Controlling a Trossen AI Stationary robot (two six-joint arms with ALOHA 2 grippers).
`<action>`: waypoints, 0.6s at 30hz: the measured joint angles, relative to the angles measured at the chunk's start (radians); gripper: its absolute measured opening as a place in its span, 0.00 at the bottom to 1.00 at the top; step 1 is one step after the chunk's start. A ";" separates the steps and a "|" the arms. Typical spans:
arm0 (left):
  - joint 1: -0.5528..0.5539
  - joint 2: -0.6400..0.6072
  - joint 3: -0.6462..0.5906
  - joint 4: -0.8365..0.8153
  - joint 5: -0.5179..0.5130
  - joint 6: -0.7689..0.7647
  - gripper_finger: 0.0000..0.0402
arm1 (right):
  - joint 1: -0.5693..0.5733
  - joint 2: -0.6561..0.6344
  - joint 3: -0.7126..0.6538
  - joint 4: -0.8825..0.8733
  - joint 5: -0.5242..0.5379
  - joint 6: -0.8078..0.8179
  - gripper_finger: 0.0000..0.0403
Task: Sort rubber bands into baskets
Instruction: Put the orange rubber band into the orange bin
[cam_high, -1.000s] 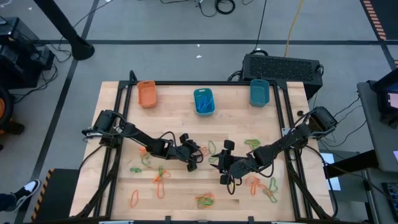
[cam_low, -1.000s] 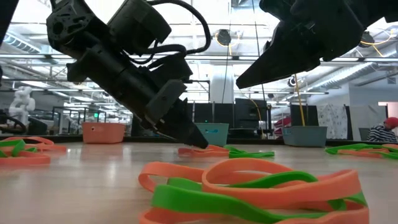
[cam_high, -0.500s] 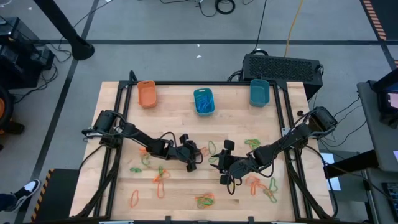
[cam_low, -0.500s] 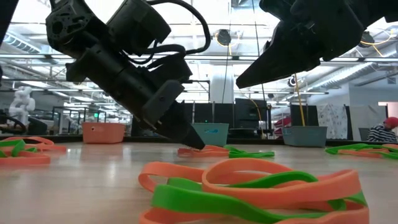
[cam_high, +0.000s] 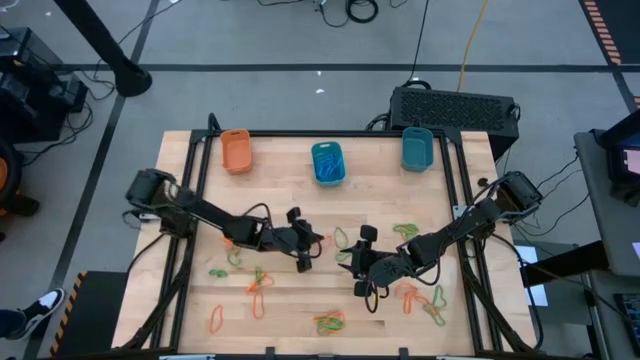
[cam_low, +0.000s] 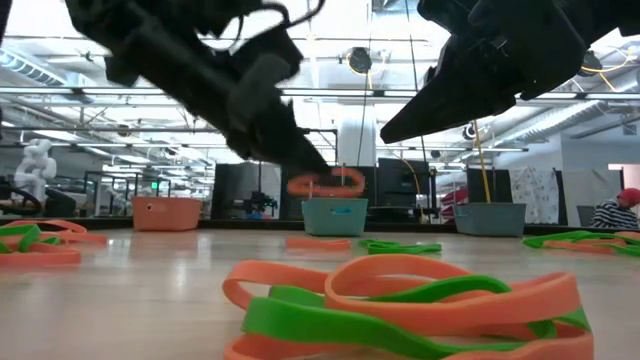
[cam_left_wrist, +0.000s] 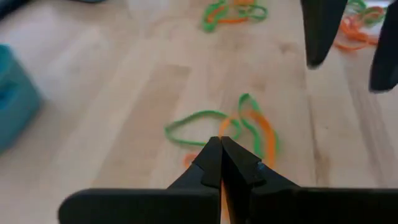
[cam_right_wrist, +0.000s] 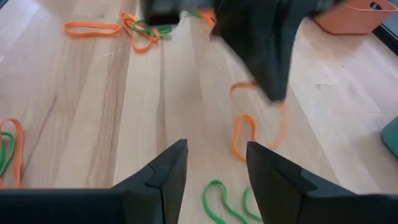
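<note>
Orange and green rubber bands (cam_high: 330, 322) lie scattered over the near half of the wooden table. Three baskets stand along the far edge: an orange one (cam_high: 236, 150), a teal one (cam_high: 327, 162) with bands inside, and another teal one (cam_high: 417, 148). My left gripper (cam_high: 318, 240) is above the table's middle, shut on one orange rubber band (cam_low: 325, 183). Just to its right, my right gripper (cam_right_wrist: 214, 165) hovers open above the table with nothing between its fingers. My left gripper pinches the orange band between its two fingertips (cam_left_wrist: 211, 155), on a short stretch of the loop (cam_left_wrist: 225, 129). The fingers slant down from the table's left side. The band sticks out past the tips as a small loop, lifted clear of the table.
A green band (cam_left_wrist: 199, 118) lies on the wood right under the lifted band. More tangles lie near the front edge (cam_low: 400, 300) and to the right (cam_high: 425, 300). A big black box (cam_high: 455, 105) stands beyond the far right corner.
My left gripper has shut on the orange band and risen. The band, which lay on the table beside the green one, now hangs from the fingertips clear of the wood. The green band has stayed on the table.
</note>
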 joint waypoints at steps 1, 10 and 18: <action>0.000 -0.031 0.000 -0.050 -0.016 0.010 0.01 | 0.002 0.000 0.000 -0.002 0.000 0.000 0.39; 0.020 -0.274 0.000 -0.452 -0.204 0.015 0.01 | 0.013 0.000 0.000 -0.007 0.000 0.000 0.39; 0.175 -0.449 0.000 -0.851 -0.365 -0.043 0.00 | 0.013 0.000 0.000 -0.008 0.000 0.000 0.39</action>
